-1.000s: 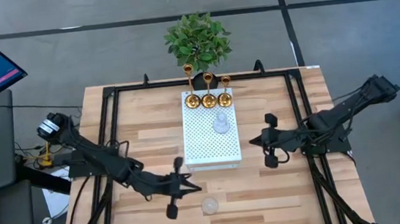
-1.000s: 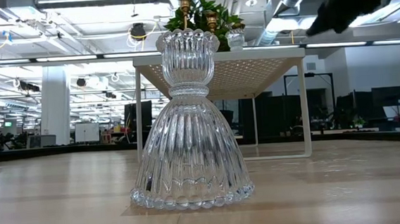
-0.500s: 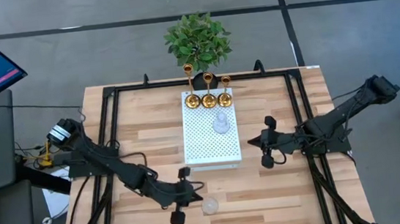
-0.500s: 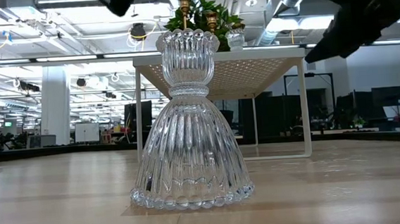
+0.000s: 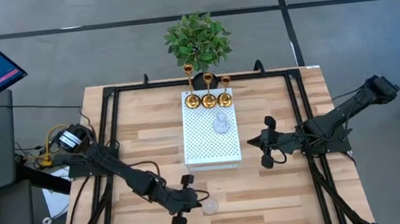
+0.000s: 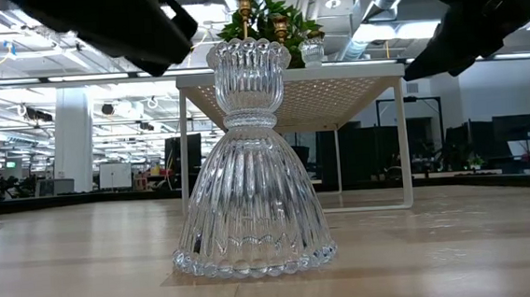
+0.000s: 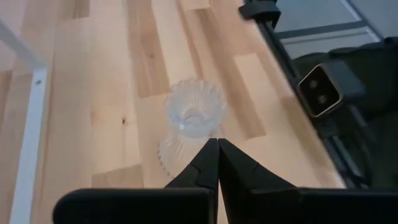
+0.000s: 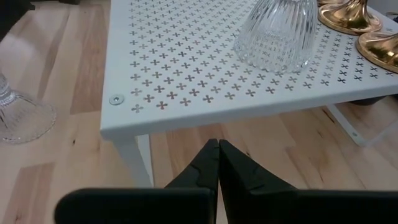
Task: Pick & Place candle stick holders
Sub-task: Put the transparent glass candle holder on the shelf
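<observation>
A light wood-plank table stood on grey floor, with a white perforated stand at its centre and a green potted plant beyond its 12 o'clock edge. Three gold candle stick holders lined the stand's far edge, with one clear glass holder just in front of them. The other glass holder stood upright on the wood toward 6 o'clock. The left gripper hung just beside it at 9 o'clock, fingers pressed together on nothing. The step in hand looked like the approach to this last holder; next the fingers would need to part and straddle its narrow waist. The right gripper, also clenched and empty, waited off the stand's 3 o'clock side. Compared with a second earlier, the left arm had swung down toward the glass; the right had barely moved.
</observation>
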Motion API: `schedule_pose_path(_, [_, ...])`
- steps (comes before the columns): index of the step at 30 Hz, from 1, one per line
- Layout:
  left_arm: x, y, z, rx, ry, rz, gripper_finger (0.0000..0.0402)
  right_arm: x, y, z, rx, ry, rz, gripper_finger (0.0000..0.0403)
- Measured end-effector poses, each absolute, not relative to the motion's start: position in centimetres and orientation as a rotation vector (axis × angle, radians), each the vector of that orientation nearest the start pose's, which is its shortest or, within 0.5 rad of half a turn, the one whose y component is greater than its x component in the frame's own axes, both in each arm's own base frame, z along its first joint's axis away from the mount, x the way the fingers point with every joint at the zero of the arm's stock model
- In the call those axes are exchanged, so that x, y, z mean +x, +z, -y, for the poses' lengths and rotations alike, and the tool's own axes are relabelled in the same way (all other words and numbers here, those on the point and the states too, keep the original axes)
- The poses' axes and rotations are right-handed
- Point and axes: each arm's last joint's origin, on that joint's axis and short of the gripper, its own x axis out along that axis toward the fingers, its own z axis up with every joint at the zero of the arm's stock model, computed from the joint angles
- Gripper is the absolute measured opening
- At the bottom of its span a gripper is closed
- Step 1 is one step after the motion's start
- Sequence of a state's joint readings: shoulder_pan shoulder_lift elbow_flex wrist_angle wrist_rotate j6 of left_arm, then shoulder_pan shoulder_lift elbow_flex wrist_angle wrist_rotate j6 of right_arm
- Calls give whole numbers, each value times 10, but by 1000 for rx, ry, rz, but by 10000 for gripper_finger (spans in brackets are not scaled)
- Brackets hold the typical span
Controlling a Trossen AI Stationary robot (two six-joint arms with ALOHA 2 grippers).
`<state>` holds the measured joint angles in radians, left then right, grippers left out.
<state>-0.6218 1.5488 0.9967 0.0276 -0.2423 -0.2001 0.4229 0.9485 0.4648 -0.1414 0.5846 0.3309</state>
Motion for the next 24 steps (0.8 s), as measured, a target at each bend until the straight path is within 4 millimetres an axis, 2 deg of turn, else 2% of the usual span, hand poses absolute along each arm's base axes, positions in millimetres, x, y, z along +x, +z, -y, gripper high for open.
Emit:
schedule_pose_path(6, [273,225,193,87,-229,-532,4,175,203,-61,15,-244,-521,0])
schedule_pose_path(10, [270,214,192,137,-252,-481,4,175,203,-61,-5,-239,-524,0])
schedule_pose_path(18, [263,198,184,61,-272,-291,5,175,203,-61,-11,-237,-525,0])
schedule_pose_path(24, [256,187,180,13,-311,-296,7,175,203,-61,-11,-237,-524,0])
